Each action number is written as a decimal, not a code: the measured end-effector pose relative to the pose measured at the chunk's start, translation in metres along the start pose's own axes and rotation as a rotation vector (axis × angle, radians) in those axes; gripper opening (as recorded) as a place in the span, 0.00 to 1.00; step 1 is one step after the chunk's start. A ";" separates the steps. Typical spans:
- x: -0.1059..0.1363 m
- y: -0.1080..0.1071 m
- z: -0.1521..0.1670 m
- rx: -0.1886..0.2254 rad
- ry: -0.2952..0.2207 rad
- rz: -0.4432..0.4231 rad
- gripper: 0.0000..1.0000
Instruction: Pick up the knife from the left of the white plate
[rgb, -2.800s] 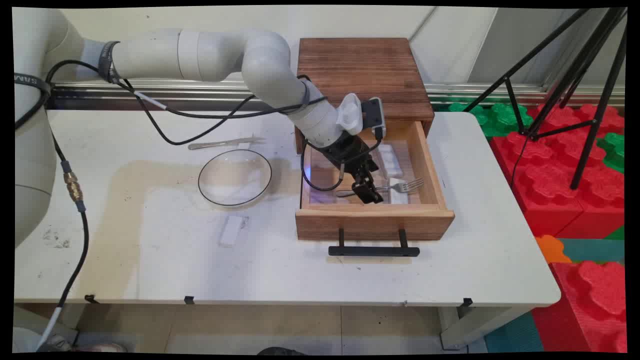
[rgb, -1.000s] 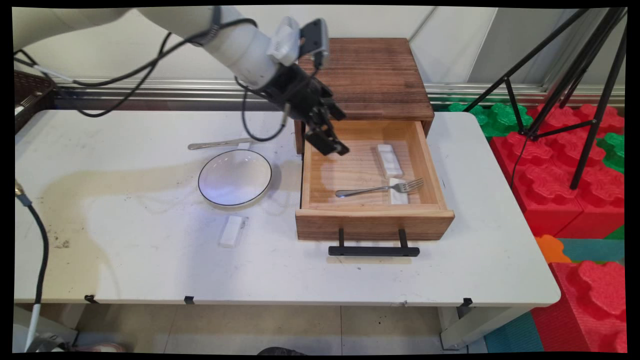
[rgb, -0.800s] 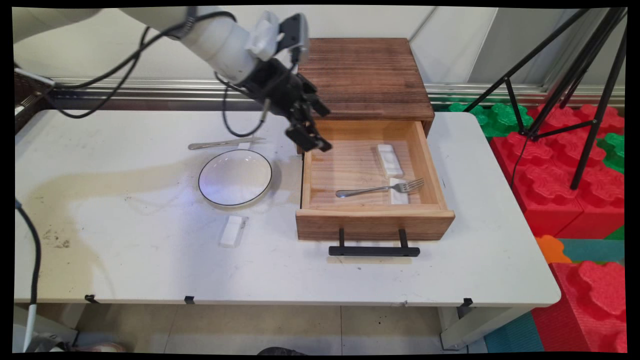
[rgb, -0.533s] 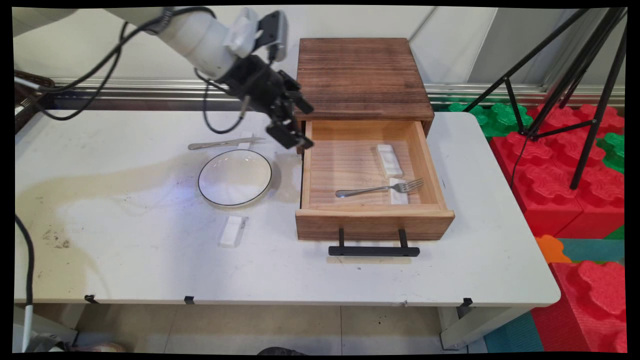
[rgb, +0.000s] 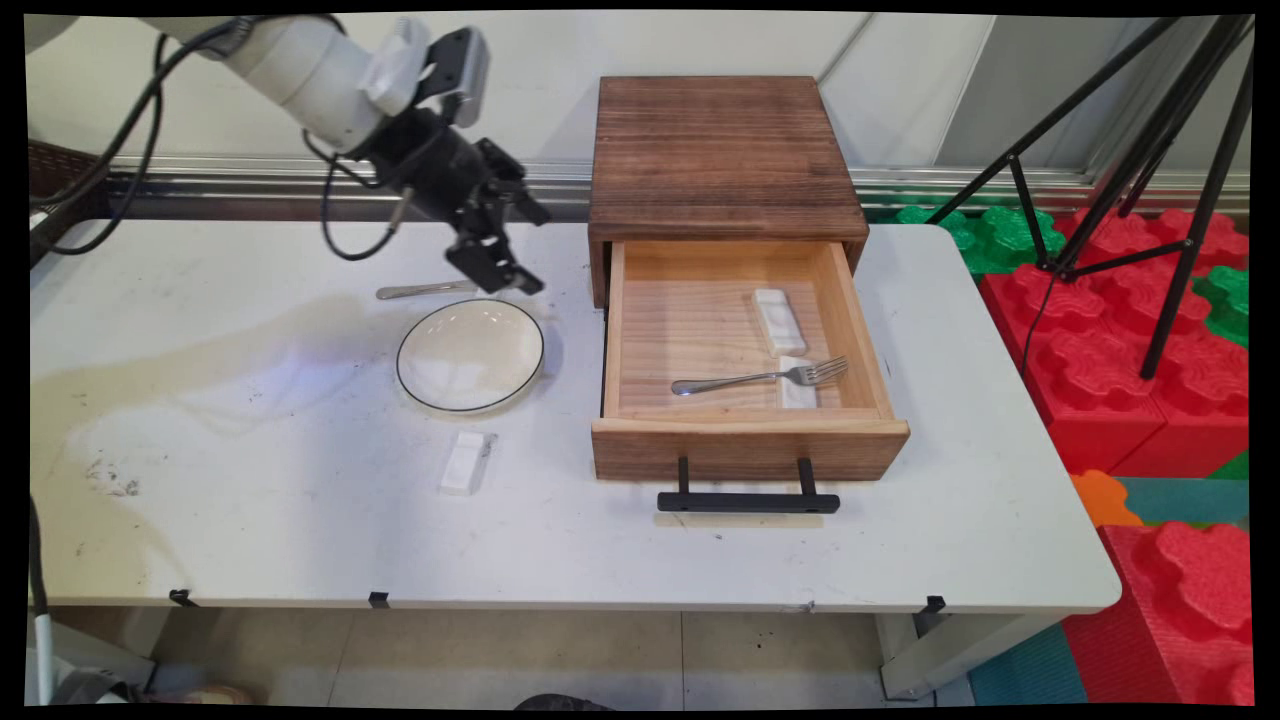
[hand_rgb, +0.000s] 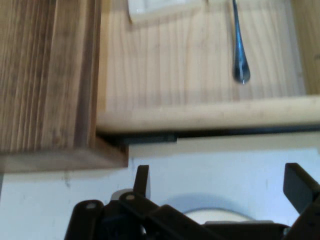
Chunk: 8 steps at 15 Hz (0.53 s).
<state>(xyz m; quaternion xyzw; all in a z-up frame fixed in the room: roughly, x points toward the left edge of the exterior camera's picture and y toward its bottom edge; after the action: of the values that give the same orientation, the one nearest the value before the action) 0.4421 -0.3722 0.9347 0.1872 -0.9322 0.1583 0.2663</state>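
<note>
Gripper (rgb: 497, 266) released, empty, above far rim of plate (rgb: 470, 355); knife (rgb: 428, 290) just behind plate; open drawer (rgb: 740, 345) beside plate, holding fork (rgb: 760, 377)

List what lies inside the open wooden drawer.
Inside the drawer lie a metal fork and two small white rests; the fork's neck sits on the nearer one. Nothing else shows on its wooden floor; the part beneath the cabinet top is hidden.

Black claw (rgb: 500, 270); white plate (rgb: 470, 355) rimmed in black; silver fork (rgb: 760, 378) in the striped-grain, light-wood drawer (rgb: 745, 345).
</note>
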 end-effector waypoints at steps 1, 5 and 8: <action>-0.008 -0.002 -0.004 0.000 -0.011 0.002 1.00; -0.038 -0.007 -0.017 -0.007 -0.046 0.006 1.00; -0.055 -0.009 -0.024 -0.014 -0.063 0.011 1.00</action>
<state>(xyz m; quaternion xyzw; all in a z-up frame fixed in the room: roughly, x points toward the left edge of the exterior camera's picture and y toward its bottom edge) 0.5001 -0.3563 0.9254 0.1851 -0.9422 0.1471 0.2374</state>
